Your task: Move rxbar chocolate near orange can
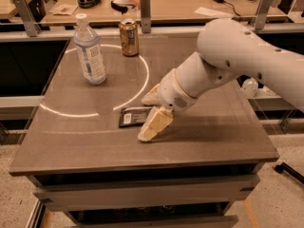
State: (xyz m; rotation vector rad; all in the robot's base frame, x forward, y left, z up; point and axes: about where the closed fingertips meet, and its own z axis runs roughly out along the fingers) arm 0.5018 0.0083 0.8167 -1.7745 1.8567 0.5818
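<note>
Gripper (152,110), fingers spread open astride the right end of the rxbar chocolate (133,117) lying flat on the table (213,137), is already low and closing, and should then carry it toward the far orange can (128,37).

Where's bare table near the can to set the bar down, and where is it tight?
Bare table lies right of the can and in front of it, between the can and the gripper, which is at the right end of the bar. Tighter on the can's left, where the bottle stands.
</note>
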